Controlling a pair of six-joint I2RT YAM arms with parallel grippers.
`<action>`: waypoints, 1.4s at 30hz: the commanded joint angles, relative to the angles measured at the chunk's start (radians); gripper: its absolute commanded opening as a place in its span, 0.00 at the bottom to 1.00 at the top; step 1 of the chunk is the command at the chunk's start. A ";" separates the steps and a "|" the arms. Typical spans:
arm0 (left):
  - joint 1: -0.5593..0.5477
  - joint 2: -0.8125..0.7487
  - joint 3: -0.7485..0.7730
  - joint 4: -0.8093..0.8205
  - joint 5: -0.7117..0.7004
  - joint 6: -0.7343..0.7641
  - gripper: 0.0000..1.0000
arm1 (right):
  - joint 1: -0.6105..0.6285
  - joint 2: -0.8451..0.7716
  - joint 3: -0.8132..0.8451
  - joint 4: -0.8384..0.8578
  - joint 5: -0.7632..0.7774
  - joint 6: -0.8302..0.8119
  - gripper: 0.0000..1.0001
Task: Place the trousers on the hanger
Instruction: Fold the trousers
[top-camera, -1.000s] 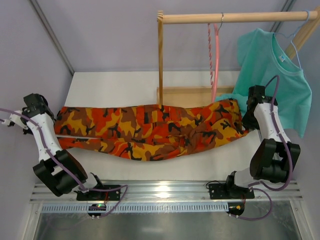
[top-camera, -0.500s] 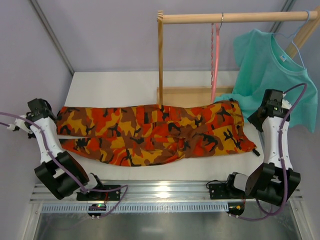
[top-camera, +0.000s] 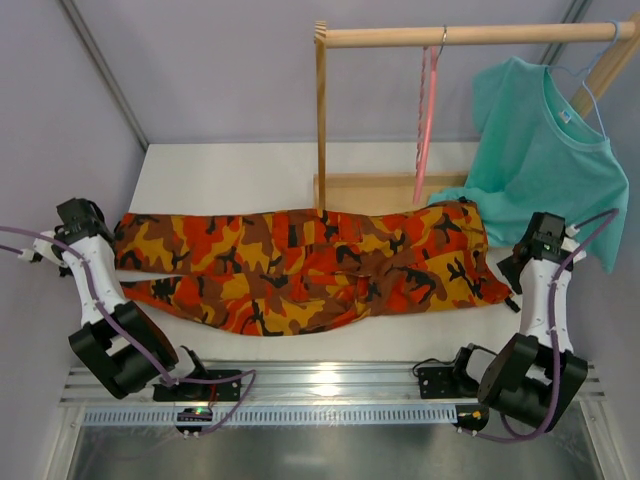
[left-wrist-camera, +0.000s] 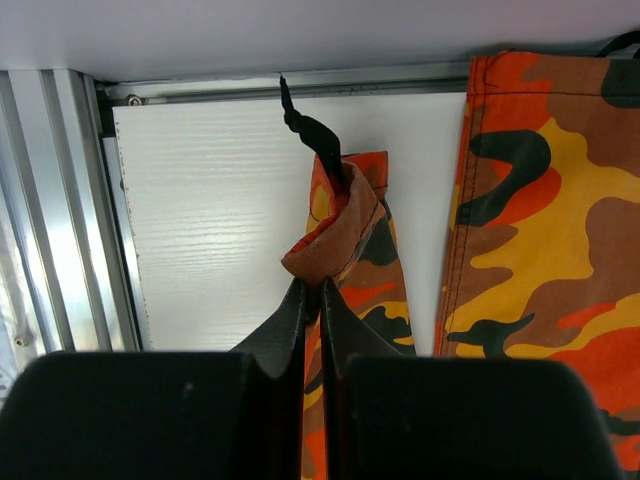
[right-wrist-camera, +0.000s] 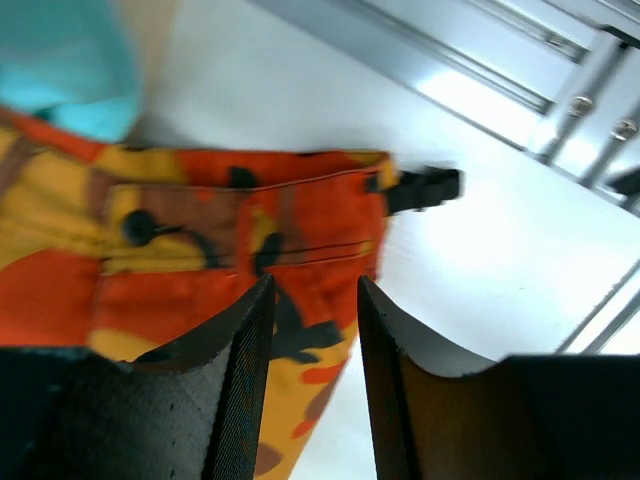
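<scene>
- The long cloth trousers in orange, red, brown and black camouflage print (top-camera: 300, 270) lie stretched sideways across the white tabletop (top-camera: 230, 175), leg ends to the left and waist to the right.
- The left hand (left-wrist-camera: 312, 292) is closed, pinching the bunched cuff of one trouser leg; a thin black tie (left-wrist-camera: 305, 125) trails from that cuff.
- The right hand (right-wrist-camera: 312, 285) hangs over the waistband corner with its jaws apart, and nothing is held between them.
- The thin pink-coral clothes hanger (top-camera: 428, 110) hangs by its silver hook from the wooden rail (top-camera: 470, 35), behind the trousers and apart from them.
- A plain teal T-shirt (top-camera: 545, 150) hangs at the right end of the same rail, its hem reaching down near the waist of the trousers.
</scene>
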 joint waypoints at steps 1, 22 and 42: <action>0.003 0.009 0.036 0.034 0.025 -0.005 0.00 | -0.095 -0.096 -0.094 0.118 0.015 -0.032 0.42; 0.003 0.007 -0.011 0.066 0.042 -0.042 0.00 | -0.168 0.025 -0.326 0.454 -0.059 -0.029 0.48; 0.003 0.078 0.238 -0.069 -0.137 -0.097 0.00 | -0.168 -0.081 0.010 0.105 0.202 -0.069 0.04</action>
